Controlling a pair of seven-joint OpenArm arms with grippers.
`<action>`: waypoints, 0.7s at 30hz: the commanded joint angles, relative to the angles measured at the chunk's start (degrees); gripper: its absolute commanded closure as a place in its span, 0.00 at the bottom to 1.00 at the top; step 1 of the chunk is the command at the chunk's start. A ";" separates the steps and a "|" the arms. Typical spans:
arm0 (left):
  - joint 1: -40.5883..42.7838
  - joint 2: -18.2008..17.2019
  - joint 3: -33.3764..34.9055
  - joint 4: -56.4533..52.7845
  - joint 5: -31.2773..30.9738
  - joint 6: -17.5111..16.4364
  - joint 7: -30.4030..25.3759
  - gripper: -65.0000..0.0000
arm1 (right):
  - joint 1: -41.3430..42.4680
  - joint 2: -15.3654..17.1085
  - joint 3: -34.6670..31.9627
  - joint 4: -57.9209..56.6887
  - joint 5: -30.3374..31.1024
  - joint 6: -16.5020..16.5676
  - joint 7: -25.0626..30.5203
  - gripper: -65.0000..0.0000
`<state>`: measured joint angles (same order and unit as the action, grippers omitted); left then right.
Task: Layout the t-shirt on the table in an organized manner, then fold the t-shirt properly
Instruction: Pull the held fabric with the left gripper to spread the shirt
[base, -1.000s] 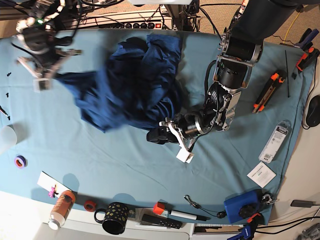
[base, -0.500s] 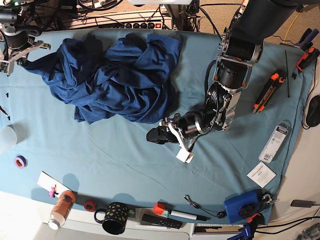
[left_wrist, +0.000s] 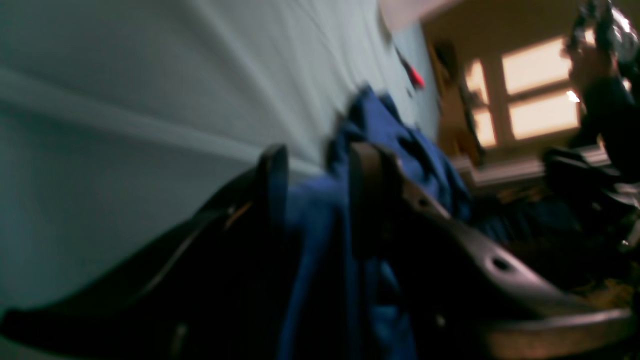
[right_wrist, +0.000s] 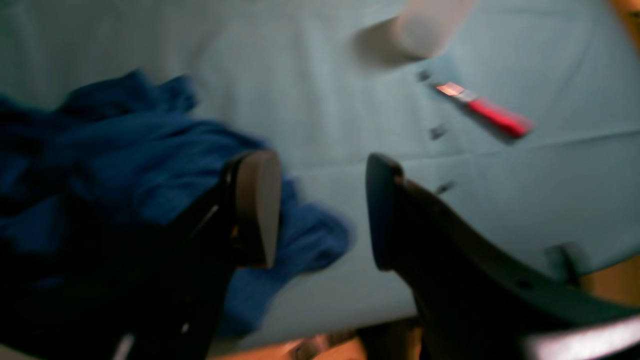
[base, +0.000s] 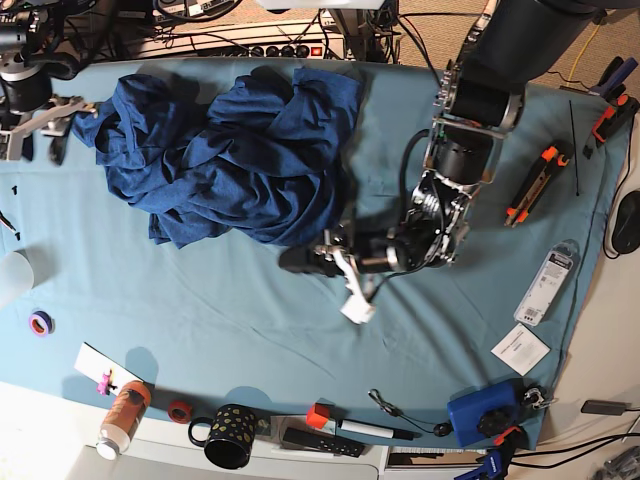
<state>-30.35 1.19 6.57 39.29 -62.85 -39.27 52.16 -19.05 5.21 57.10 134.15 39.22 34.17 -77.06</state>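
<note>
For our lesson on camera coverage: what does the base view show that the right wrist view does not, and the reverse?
Only the base view: the left gripper at the lower edge of the bunched t-shirt, a spotted mug, an orange-capped bottle and a blue box.

Only the right wrist view: the right gripper close up, jaws apart, nothing between them; a blurred red-handled item.

Both: the navy t-shirt, crumpled on the teal table.

Black-and-silver jointed arms — looped black cables, dark curved pincer fingers (right_wrist: 255, 205) with screw holes.
</note>
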 joint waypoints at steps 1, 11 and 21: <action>-2.58 1.55 0.04 1.86 -2.93 -0.73 1.22 0.66 | -0.02 0.50 0.15 0.85 2.95 0.57 -1.01 0.56; -10.36 7.81 15.19 3.72 -9.27 -0.73 9.88 0.53 | -5.42 -6.64 -0.09 0.85 11.10 4.57 -2.94 0.56; -10.62 7.81 31.28 4.11 -4.26 -0.73 -0.70 0.53 | -8.85 -8.39 -0.09 -9.22 9.79 5.83 -2.94 0.56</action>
<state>-38.89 7.57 38.11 42.22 -65.58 -39.46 52.69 -27.64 -3.66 56.86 123.94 48.18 39.97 -80.97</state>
